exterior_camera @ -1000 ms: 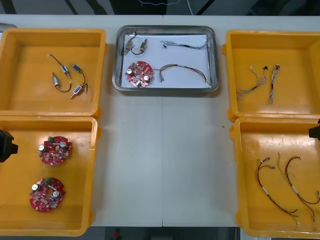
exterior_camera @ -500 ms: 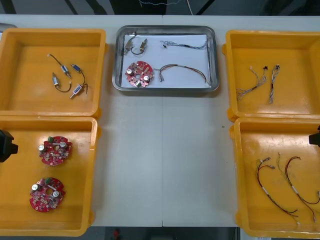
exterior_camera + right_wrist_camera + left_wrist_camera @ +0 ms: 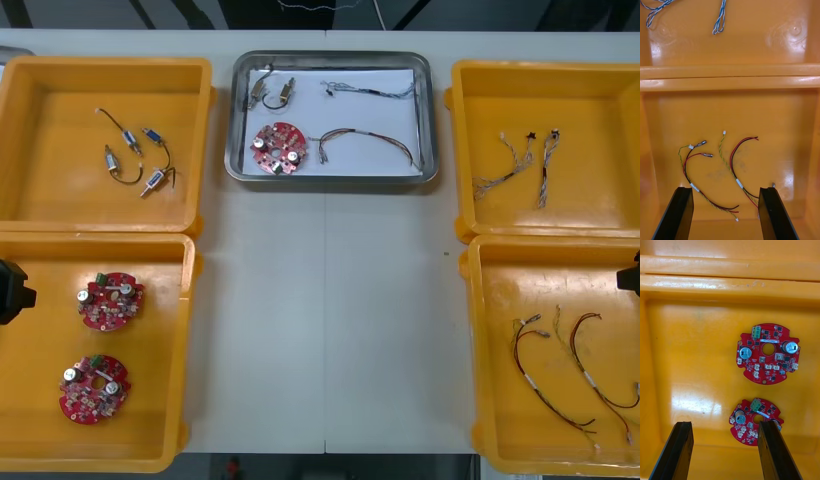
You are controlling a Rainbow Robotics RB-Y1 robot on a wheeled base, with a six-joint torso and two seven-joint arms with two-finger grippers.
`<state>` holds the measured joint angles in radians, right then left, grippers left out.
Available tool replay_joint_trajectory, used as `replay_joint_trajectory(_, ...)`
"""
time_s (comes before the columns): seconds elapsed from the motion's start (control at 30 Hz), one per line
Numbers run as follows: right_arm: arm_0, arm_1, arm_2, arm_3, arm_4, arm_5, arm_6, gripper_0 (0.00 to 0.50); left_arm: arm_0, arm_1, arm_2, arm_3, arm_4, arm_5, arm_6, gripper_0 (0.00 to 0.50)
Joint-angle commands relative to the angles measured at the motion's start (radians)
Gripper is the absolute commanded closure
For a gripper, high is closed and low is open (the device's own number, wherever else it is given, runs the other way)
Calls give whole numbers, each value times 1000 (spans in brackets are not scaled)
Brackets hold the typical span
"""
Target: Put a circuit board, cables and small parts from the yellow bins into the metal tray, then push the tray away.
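A light table (image 3: pixel 270 330) stretches flat and pale, a thin seam (image 3: pixel 325 300) running down its middle from far side to near edge (a small dark speck (image 3: pixel 447 253) sits on the surface to the seam's right). Past the far edge, a pale wire (image 3: pixel 320 6) crosses the dark room.

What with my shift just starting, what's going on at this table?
Nothing is being held right now. The left claw hangs open over the near left yellow bin, above two red circuit boards. The right claw hangs open over the near right yellow bin, above red and yellow cables. The metal tray at the far middle already holds a circuit board, two cables and small metal parts, so loading looks done.
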<state>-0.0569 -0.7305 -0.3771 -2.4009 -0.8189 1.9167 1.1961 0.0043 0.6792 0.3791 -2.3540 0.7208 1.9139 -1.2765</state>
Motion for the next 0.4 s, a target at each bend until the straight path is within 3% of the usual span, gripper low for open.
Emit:
replay_joint_trajectory(0.03, 17, -35, -23, -30, -8, 3, -32, 0, 22, 40, -11, -31, 6, 6, -96, 0)
replay_joint_trajectory(0.4, 17, -35, -23, -30, -8, 3, -32, 0, 22, 40, -11, -31, 6, 6, -96, 0)
